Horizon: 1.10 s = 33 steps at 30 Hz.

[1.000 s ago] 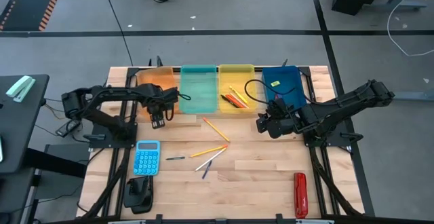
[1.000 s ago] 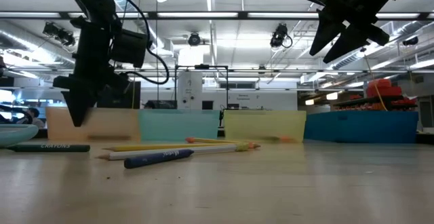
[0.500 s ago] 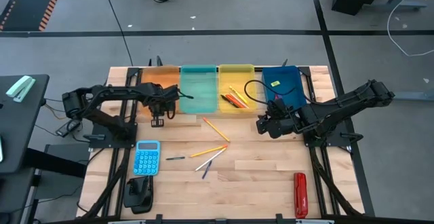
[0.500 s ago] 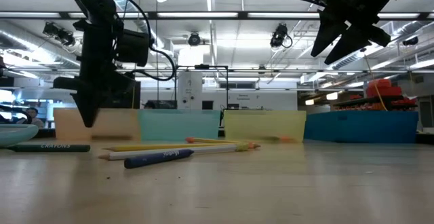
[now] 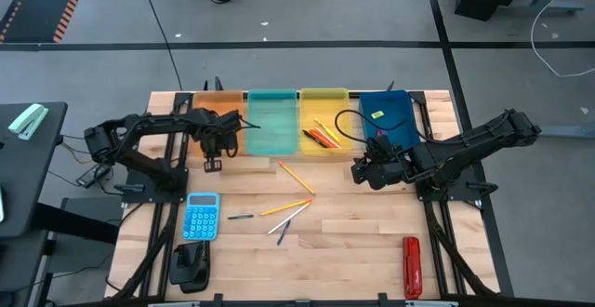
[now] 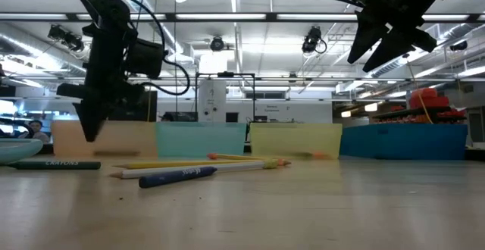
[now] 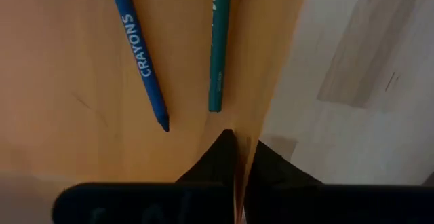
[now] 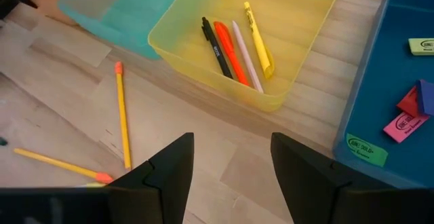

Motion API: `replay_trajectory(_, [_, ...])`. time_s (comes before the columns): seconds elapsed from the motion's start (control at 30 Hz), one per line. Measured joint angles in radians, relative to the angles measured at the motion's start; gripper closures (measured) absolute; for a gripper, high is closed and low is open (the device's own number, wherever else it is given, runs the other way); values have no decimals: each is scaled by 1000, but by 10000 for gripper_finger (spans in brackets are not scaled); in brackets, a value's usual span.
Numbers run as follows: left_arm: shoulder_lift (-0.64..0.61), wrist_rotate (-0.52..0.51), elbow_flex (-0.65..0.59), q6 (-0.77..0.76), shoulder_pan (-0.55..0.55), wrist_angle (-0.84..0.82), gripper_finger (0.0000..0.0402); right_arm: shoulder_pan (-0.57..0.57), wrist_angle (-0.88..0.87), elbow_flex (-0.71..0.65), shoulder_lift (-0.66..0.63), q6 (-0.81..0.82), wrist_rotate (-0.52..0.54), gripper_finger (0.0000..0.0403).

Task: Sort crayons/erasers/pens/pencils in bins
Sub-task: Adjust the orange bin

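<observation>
Your left gripper (image 5: 213, 163) hangs over the near edge of the orange bin (image 5: 219, 107), its fingers (image 7: 218, 157) pinched together on the bin's wall; the wrist view shows the tips straddling the bin's near wall. Inside that bin lie a blue crayon (image 7: 139, 51) marked CRAYONS and a teal crayon (image 7: 218, 44), side by side and not touching. Your right gripper (image 5: 358, 170) sits above the bare table just in front of the dark blue bin (image 5: 390, 112), jaws spread wide and empty. The teal bin (image 5: 272, 121) looks bare in the high view. The yellow bin (image 8: 271, 20) holds a black pen (image 8: 215, 46), an orange marker (image 8: 229, 48), a pale pink stick (image 8: 246, 64) and a yellow highlighter (image 8: 258, 44), packed close together. In the dark blue bin you can see erasers: a pink one (image 8: 402, 126), a red one (image 8: 409, 102), a blue one (image 8: 426, 96) and two green ones (image 8: 365, 148). Left on the wood in the middle of the table are a yellow pencil (image 5: 296, 178) near the yellow bin, another pencil (image 5: 285, 207), a white pencil (image 5: 292, 218), a dark blue crayon (image 5: 282, 234) and a dark green crayon beside the light-blue calculator (image 5: 201, 216). A red oblong tool (image 5: 412, 267) lies well apart at the near right corner.
</observation>
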Motion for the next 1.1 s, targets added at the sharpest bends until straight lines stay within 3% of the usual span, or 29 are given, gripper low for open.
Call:
replay_trajectory(0.4, [0, -7, -1, 18, 67, -41, 380, 0, 0, 0, 0, 1, 0, 198])
replay_trajectory(0.87, [0, -53, -1, -59, 20, -105, 295, 0, 0, 0, 0, 14, 38, 198])
replay_trajectory(1.1, [0, -42, 0, -85, -2, -110, 276, -20, 0, 0, 0, 12, 41, 198])
